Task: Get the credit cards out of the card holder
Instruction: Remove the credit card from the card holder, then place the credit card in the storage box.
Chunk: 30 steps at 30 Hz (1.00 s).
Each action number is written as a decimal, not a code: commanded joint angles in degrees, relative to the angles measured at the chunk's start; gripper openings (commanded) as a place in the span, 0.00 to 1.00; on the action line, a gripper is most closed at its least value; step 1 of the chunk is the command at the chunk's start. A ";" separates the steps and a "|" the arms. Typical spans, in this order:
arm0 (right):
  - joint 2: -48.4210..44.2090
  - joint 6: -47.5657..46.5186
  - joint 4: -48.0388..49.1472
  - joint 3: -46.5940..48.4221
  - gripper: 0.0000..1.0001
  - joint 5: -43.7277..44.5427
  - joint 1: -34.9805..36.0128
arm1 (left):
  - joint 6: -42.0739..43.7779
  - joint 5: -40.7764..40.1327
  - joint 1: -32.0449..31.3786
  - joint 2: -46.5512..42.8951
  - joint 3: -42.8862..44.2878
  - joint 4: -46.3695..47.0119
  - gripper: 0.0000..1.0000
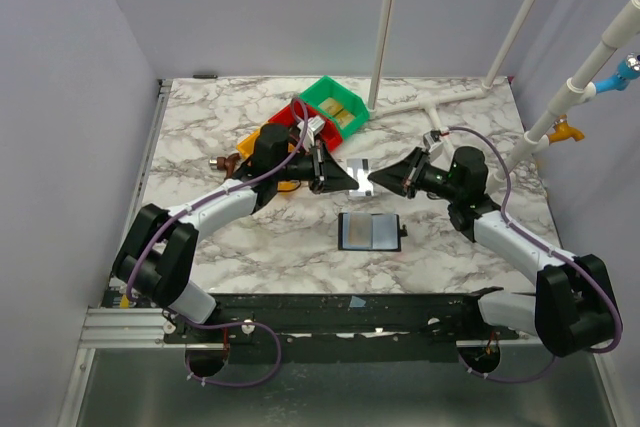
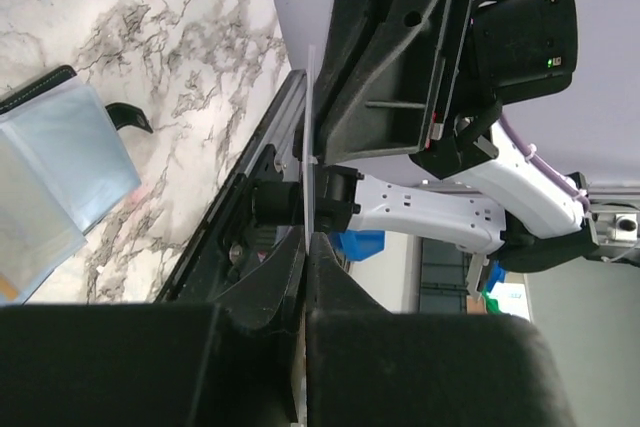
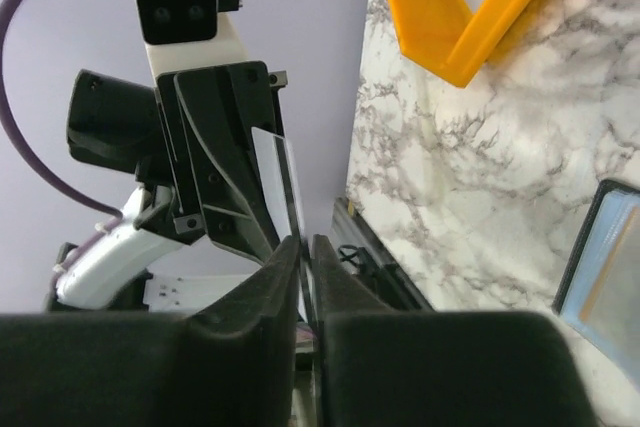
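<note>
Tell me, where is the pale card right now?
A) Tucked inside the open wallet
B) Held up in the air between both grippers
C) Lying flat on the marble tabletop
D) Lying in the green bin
B: the pale card sits pinched between the left gripper and the right gripper, above the table, while the wallet lies open below it.

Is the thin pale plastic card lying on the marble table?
No, the thin pale plastic card is up in the air, pinched between the left claw and the right claw.
</note>
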 commanded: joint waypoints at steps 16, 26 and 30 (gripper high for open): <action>-5.88 -20.72 -32.44 7.00 1.00 18.70 0.69 | 23.43 -31.55 2.64 -7.35 9.24 -44.09 0.00; -6.13 -22.52 -35.03 7.00 1.00 20.52 0.70 | 22.84 -52.20 9.23 -3.44 16.84 -51.77 0.00; -6.32 -22.63 -35.65 7.00 1.00 20.55 0.70 | 21.15 -54.36 11.17 1.31 20.51 -51.68 0.00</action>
